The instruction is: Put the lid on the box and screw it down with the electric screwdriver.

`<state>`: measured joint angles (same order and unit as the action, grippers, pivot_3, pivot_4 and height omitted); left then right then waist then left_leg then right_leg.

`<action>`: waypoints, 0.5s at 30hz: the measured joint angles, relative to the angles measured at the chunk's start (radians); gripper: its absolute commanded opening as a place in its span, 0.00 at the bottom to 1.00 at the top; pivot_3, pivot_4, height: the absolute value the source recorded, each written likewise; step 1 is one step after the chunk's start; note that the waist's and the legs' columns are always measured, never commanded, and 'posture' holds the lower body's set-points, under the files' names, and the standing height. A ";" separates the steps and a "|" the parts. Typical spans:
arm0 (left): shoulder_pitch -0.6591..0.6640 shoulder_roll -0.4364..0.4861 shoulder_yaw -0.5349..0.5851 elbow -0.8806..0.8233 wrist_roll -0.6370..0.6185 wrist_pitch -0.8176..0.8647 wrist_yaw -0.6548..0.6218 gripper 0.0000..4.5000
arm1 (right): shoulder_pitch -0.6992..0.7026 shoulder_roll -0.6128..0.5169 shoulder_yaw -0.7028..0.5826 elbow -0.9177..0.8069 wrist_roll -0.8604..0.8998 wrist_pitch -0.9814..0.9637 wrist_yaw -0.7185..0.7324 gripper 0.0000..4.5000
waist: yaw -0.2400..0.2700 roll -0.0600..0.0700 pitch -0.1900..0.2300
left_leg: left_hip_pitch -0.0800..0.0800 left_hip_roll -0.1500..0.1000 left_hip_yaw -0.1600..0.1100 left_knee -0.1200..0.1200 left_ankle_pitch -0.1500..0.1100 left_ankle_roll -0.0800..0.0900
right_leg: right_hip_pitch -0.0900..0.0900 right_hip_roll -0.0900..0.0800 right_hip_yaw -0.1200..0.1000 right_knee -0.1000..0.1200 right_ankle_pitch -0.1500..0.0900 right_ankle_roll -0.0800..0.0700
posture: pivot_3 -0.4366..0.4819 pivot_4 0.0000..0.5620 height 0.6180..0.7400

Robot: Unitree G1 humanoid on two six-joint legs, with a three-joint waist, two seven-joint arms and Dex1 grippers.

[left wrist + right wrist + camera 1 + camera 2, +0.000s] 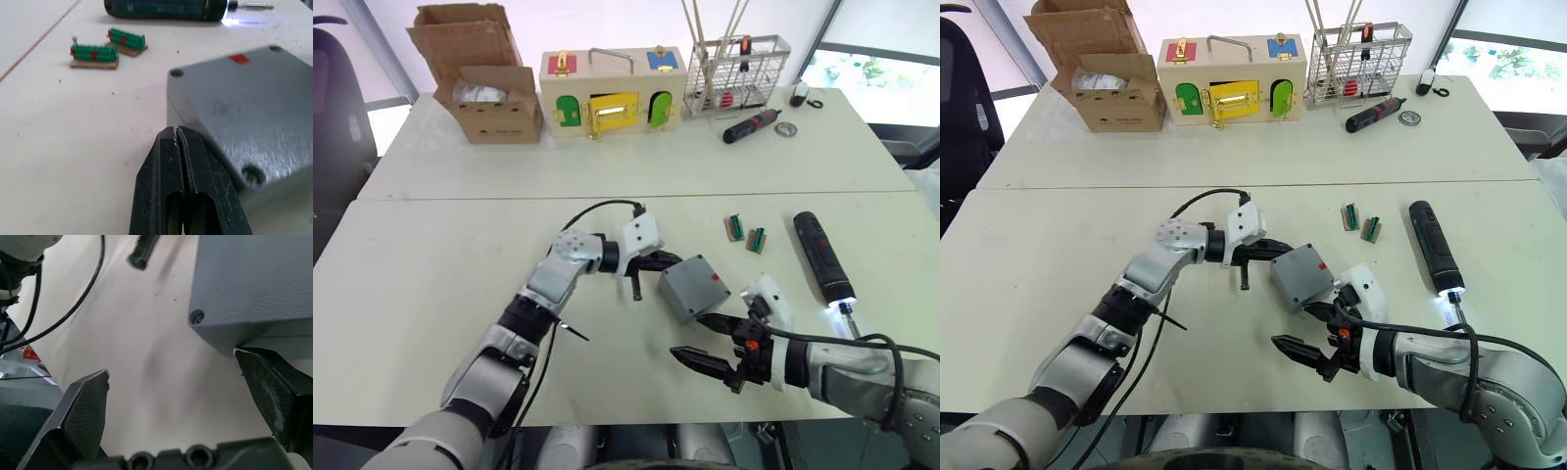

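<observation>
The left jaws are pressed shut with nothing between them, their tips touching the left edge of the small square grey plastic box, which sits tilted on the white tabletop with the flat grey plastic lid already seated on top; corner screw holes show in the lid, and a small red mark sits on the far right of the grey surface. The right jaws are spread wide and empty, one finger resting against the box's near corner, the other well apart over bare tabletop.

To the right of the box lies the thick black cylindrical electric screwdriver, lengthwise from far to near, its metal bit pointing toward the near edge and its tip lit. Between box and screwdriver, slightly farther back, two small green terminal blocks on brown bases lie side by side.

Along the far side stand an open brown cardboard box, a pale wooden latch box with coloured doors, a wire rack, and a smaller black-and-red screwdriver.
</observation>
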<state>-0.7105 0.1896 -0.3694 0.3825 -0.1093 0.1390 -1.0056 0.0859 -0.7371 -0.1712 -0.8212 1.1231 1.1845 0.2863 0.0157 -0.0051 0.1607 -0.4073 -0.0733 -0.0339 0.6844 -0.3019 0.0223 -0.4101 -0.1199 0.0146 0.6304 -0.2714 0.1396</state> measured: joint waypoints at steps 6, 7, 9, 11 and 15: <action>0.001 0.090 0.042 0.019 0.011 -0.013 0.004 0.00 | 0.081 -0.199 -0.109 -0.004 -0.040 -0.014 0.075 1.00 | -0.004 0.000 0.000 | 0.000 0.001 0.001 -0.001 0.000 0.000 | -0.001 0.001 0.000 0.001 0.000 0.000 | 0.48 0.27 0.98; 0.026 0.127 0.042 -0.028 0.010 -0.001 -0.018 0.00 | 0.098 -0.258 -0.117 0.000 -0.079 -0.034 0.112 1.00 | -0.004 0.001 0.000 | 0.000 0.001 0.001 -0.001 0.000 0.000 | -0.001 0.001 0.000 0.000 0.000 0.000 | 0.48 0.27 0.98; 0.060 0.173 0.044 -0.082 0.007 0.028 -0.050 0.00 | 0.120 -0.313 -0.130 0.020 -0.149 -0.066 0.161 1.00 | -0.003 0.000 0.000 | 0.000 0.001 0.001 -0.001 0.000 0.000 | -0.001 0.001 0.000 0.000 0.000 0.000 | 0.48 0.27 0.98; 0.088 0.195 0.045 -0.131 -0.004 0.063 -0.068 0.00 | 0.116 -0.320 -0.120 0.037 -0.196 -0.105 0.201 1.00 | 0.005 0.000 0.000 | 0.000 0.001 0.000 0.000 0.000 0.000 | 0.000 0.001 0.000 0.000 0.000 0.000 | 0.48 0.27 0.98; 0.186 0.245 0.040 -0.336 -0.064 0.191 -0.114 0.00 | 0.020 -0.318 -0.018 0.145 -0.306 -0.216 0.289 1.00 | -0.004 0.000 0.000 | 0.000 0.000 0.001 0.000 0.000 0.000 | 0.000 0.000 0.001 0.000 0.000 0.000 | 0.48 0.27 0.98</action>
<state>-0.5248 0.4349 -0.3295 0.0469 -0.1731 0.3295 -1.1196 0.1064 -1.0548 -0.1890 -0.6758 0.8168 0.9685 0.5757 0.0121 -0.0055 0.1607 -0.4070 -0.0729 -0.0324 0.6848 -0.3021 0.0228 -0.4099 -0.1199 0.0156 0.6301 -0.2715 0.1397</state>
